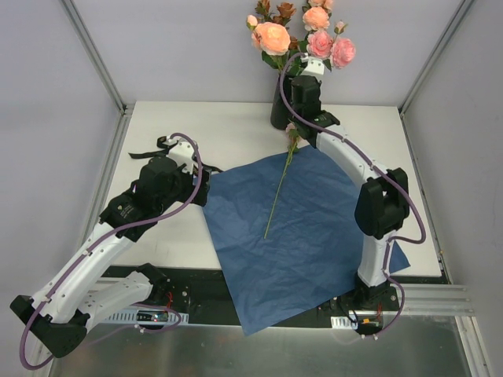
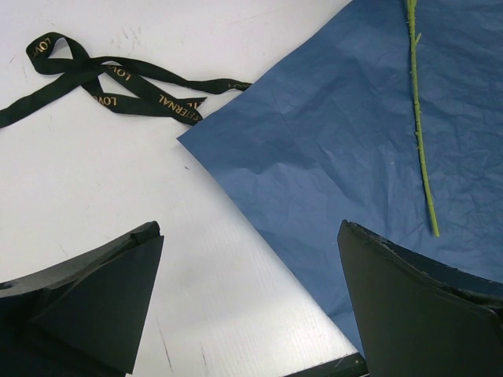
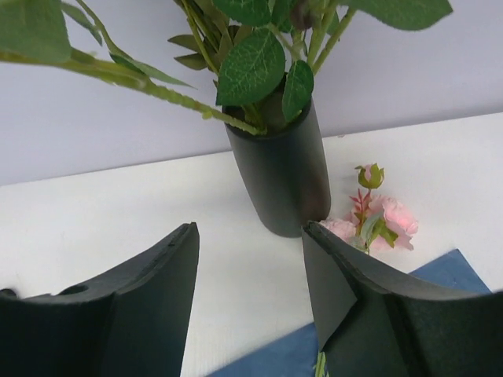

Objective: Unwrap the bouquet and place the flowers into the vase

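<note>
Flowers (image 1: 306, 39) are seen standing in the vase (image 1: 279, 110) at the far edge of a white table (image 1: 196, 133). A blue sheet (image 1: 314, 236) is spread flat over the middle and the near right. One loose flower (image 1: 279, 188) is laid on it, not yet placed. Its long axis is directed from near to far, a little rightwards. The pink head is pointed far, just beside the foot of the vase. The right gripper (image 3: 250, 232) is held high above that head, with the fingers moderately parted and nothing between them, so this arm is judged the nearer one. The left gripper (image 2: 250, 228) is seen wide apart and empty at the left corner of the sheet, well left of the stem. A black ribbon (image 2: 118, 82) is seen untied at the far left.
</note>
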Tool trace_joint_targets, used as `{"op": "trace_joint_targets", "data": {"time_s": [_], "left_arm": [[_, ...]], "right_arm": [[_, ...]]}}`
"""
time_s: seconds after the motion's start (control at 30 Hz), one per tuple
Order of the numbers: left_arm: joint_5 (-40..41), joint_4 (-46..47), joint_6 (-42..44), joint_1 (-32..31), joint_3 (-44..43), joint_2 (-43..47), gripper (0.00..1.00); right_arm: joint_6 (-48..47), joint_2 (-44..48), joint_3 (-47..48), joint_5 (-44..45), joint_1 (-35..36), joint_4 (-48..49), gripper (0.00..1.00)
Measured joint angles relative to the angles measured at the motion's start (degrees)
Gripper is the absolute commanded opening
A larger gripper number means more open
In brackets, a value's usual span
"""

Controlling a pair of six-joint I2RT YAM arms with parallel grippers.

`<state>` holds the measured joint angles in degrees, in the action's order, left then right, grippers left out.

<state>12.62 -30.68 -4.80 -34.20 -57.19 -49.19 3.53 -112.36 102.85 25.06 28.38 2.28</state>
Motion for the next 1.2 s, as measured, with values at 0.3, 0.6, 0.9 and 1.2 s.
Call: {"op": "trace_joint_targets", "data": {"time_s": [0.3, 0.6, 0.9, 1.2], "left_arm": [[0.3, 0.0, 0.0, 0.0, 0.0, -0.8, 0.99], [1.2, 0.0, 0.0, 0.0, 0.0, -0.8, 0.99], [1.3, 0.0, 0.0, 0.0, 0.0, -0.5, 0.99], [1.4, 0.0, 0.0, 0.0, 0.0, -0.5, 0.99]], "right_arm": [[0.1, 5.5, -3.6, -5.7, 0.0, -0.9, 0.56], [-3.5, 8.8, -4.1, -11.9, 0.0, -0.4, 0.57], [-6.7, 8.7, -3.0, -20.1, 0.3, 0.0, 0.55], [-8.1, 2.9, 7.5, -27.4, 0.9, 2.3, 0.56]]}}
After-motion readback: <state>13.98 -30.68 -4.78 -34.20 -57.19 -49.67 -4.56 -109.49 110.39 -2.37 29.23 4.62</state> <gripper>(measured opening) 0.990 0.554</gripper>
